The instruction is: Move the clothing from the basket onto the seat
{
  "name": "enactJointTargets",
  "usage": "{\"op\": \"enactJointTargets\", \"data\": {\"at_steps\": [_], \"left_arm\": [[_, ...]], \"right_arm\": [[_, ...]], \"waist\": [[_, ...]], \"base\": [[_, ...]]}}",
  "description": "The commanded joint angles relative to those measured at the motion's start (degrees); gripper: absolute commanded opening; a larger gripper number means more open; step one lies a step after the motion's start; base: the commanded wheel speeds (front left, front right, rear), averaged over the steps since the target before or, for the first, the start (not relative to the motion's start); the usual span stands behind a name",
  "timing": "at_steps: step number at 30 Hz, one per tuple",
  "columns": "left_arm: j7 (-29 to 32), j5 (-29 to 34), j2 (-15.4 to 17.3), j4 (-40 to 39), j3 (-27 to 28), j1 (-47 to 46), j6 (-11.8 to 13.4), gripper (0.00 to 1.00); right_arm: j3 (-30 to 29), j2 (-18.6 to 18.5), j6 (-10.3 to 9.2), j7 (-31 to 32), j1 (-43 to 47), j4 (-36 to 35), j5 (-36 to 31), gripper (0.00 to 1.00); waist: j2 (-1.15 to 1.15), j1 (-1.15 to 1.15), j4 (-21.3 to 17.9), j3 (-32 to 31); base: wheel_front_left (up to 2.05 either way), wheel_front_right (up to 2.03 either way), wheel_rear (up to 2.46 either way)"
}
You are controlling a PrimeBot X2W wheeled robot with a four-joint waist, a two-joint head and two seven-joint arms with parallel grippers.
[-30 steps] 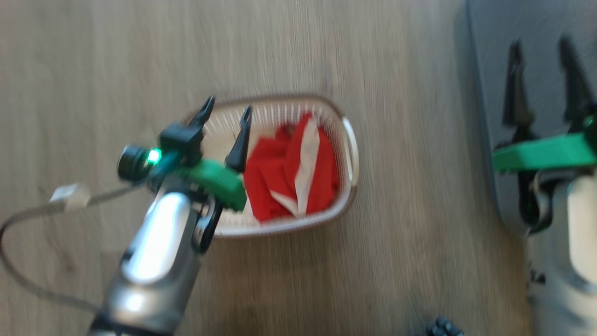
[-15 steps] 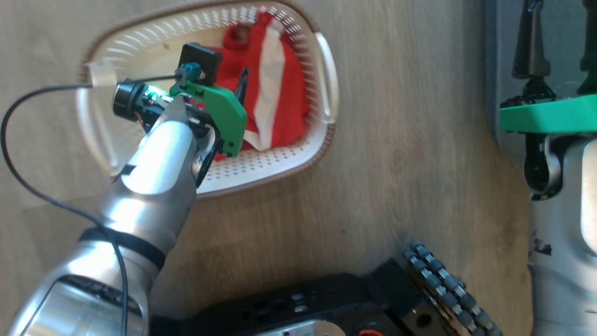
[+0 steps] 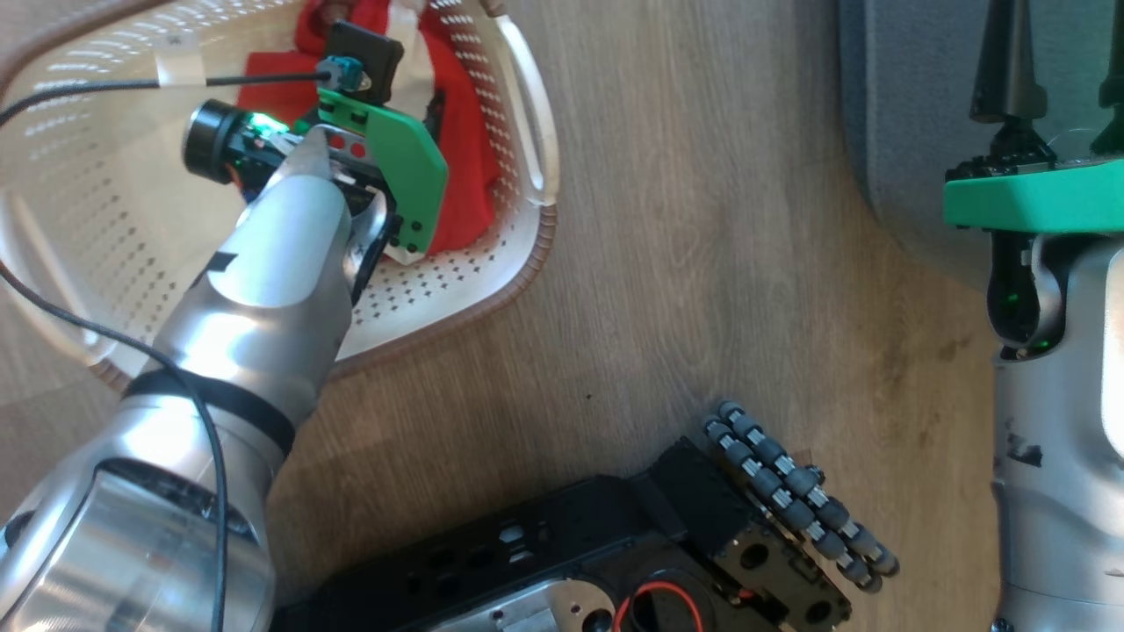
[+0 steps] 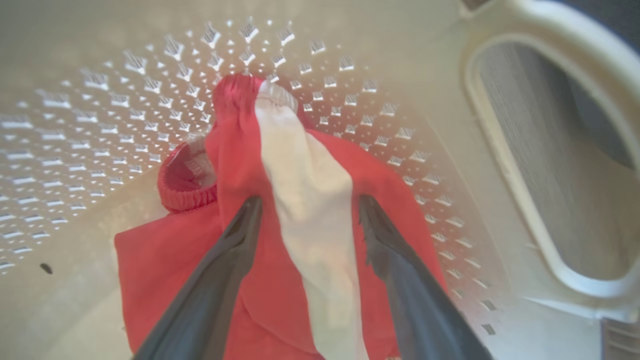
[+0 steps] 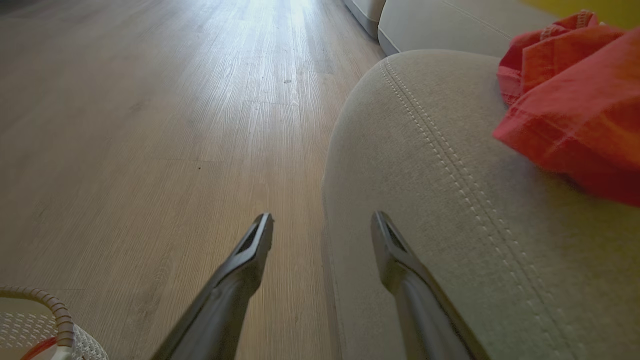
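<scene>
Clothing [image 4: 310, 210] lies in the basket [image 3: 457, 290]. Basket stands on the floor [image 3: 702, 263], left of the seat [image 5: 450, 225]. One garment [image 5: 575, 115] lies on the seat.

Red-white clothing [image 4: 300, 200] crumpled in cream basket [image 4: 125, 100], red garment [image 5: 575, 125] on grey seat [image 5: 450, 250]

I read a wood-grain plank floor [image 3: 702, 263] across the head view; its planks run lengthwise in the right wrist view. A small dark speck [image 5: 199, 168] marks it. A pale upholstered cushion [image 5: 450, 22] sits at that view's top, with a yellow surface [image 5: 600, 5] beside it.
</scene>
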Motion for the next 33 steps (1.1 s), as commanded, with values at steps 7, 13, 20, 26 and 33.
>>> {"op": "enactJointTargets", "data": {"at_steps": [7, 13, 20, 26, 33], "left_arm": [[0.1, -1.2, 0.5, 2.8, -2.1, -1.2, 0.3, 1.00], [-0.4, -3.2, 0.5, 4.0, -3.7, -1.1, 0.7, 1.00], [-3.6, -7.8, 0.5, 2.0, -5.0, -0.4, -1.7, 0.00], [-6.8, -12.2, 0.5, 0.1, -7.4, -1.3, -2.1, 0.00], [-9.6, -15.0, 0.5, 0.6, -8.4, -2.2, -2.0, 0.00]], "right_arm": [[-1.2, 0.4, -0.02, -0.4, 4.4, -2.3, 0.6, 1.00], [-2.7, 0.4, -0.02, -0.4, 7.2, -3.1, 0.6, 1.00], [-3.3, 0.4, -0.02, -0.4, 9.0, -4.8, -1.2, 1.00], [-3.0, 0.4, -0.02, -0.4, 8.3, -4.7, -1.2, 1.00], [-2.4, 0.4, -0.02, -0.4, 6.5, -3.5, -1.0, 1.00]], "waist": [[0.00, 0.00, -1.2, 0.6], [0.00, 0.00, -0.9, 0.0], [0.00, 0.00, 0.9, -0.6], [0.00, 0.00, 1.9, -1.0], [0.00, 0.00, 3.2, -2.5]], "base": [[0.00, 0.00, 0.00], [0.00, 0.00, 0.00], [0.00, 0.00, 0.00], [0.00, 0.00, 0.00], [0.00, 0.00, 0.00]]}}
